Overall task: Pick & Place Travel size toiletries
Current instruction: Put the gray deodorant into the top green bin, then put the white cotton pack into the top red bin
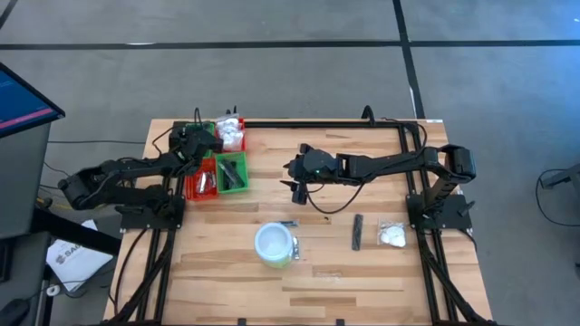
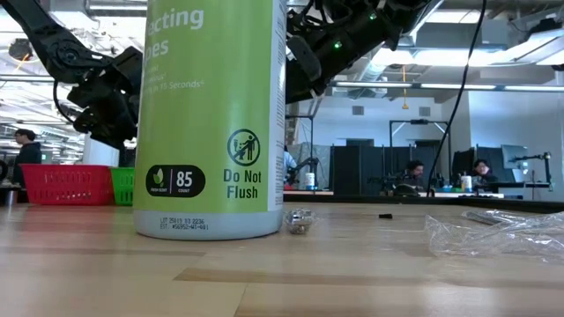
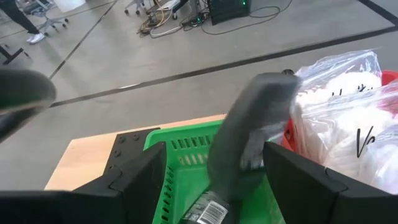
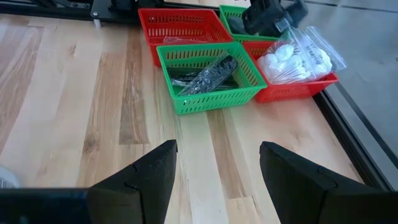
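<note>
Now the left gripper (image 3: 211,180) stands wide open above the far green basket (image 3: 186,146), letting a dark grey stick (image 3: 249,143) drop inside; right gripper (image 4: 214,165) waits open, empty.

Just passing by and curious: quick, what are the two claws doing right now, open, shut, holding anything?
Left gripper: jaws open, a dark stick seemingly loose between them, over the green basket.
Right gripper: jaws open, holding nothing.

Matte black jointed arms (image 1: 118,174) — green indicator lights.
</note>
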Action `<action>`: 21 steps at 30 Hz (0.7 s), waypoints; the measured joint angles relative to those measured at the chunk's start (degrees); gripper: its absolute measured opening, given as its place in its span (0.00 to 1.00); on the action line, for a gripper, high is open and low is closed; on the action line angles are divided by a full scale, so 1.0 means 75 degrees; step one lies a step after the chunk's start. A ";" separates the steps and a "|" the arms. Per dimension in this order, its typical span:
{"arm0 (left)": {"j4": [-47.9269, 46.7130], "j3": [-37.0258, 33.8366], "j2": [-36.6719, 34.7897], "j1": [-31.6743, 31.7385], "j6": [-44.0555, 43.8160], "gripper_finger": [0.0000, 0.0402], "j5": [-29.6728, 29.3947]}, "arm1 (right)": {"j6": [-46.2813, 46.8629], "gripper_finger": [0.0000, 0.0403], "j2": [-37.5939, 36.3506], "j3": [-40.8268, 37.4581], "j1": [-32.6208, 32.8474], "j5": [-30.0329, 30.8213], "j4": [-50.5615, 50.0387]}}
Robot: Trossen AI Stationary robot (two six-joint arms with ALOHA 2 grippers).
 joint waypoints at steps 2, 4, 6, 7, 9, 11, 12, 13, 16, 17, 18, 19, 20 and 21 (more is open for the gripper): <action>0.0017 0.0000 -0.0003 0.0000 0.0000 0.65 0.0000 | 0.0000 0.55 0.0000 0.0000 -0.0003 0.0001 -0.0028; 0.0028 0.0000 -0.0003 0.0000 0.0000 0.65 0.0012 | 0.0003 0.55 0.0003 0.0000 -0.0001 0.0001 -0.0051; 0.0063 0.0000 -0.0003 0.0000 0.0000 0.64 0.0091 | 0.0003 0.55 0.0003 0.0000 -0.0003 0.0001 -0.0073; 0.0073 0.0000 -0.0003 -0.0003 0.0000 0.64 0.0104 | 0.0004 0.55 0.0003 0.0000 -0.0003 0.0001 -0.0084; 0.0085 0.0000 -0.0003 -0.0001 0.0000 0.64 0.0123 | 0.0006 0.55 0.0003 0.0000 -0.0003 0.0001 -0.0083; 0.0131 0.0000 -0.0003 -0.0003 0.0000 0.64 0.0128 | 0.0015 0.55 0.0003 0.0000 -0.0003 0.0001 -0.0081; 0.0150 0.0000 -0.0003 -0.0003 -0.0003 0.64 0.0137 | 0.0017 0.55 0.0003 0.0000 -0.0003 0.0001 -0.0084; 0.0151 0.0000 -0.0003 -0.0003 -0.0006 0.64 0.0151 | 0.0017 0.55 0.0003 0.0000 -0.0003 0.0001 -0.0081; 0.0182 0.0000 -0.0003 -0.0023 -0.0155 0.64 0.0291 | 0.0022 0.55 0.0003 0.0000 0.0004 0.0001 -0.0081; 0.0191 0.0000 -0.0003 -0.0031 -0.0179 0.64 0.0381 | 0.0029 0.55 0.0003 0.0000 0.0023 0.0008 -0.0081; 0.0195 0.0000 -0.0006 -0.0051 -0.0207 0.63 0.0533 | 0.0055 0.55 0.0003 0.0000 0.0038 0.0013 -0.0081; 0.0200 0.0000 -0.0006 -0.0061 -0.0249 0.63 0.0741 | 0.0052 0.55 0.0003 0.0000 0.0042 0.0013 -0.0089; 0.0200 0.0000 -0.0006 -0.0064 -0.0302 0.63 0.0926 | 0.0040 0.55 0.0003 0.0000 0.0044 0.0013 -0.0130; 0.0206 0.0000 -0.0006 -0.0080 -0.0315 0.63 0.1136 | 0.0026 0.55 0.0003 0.0000 0.0044 0.0013 -0.0204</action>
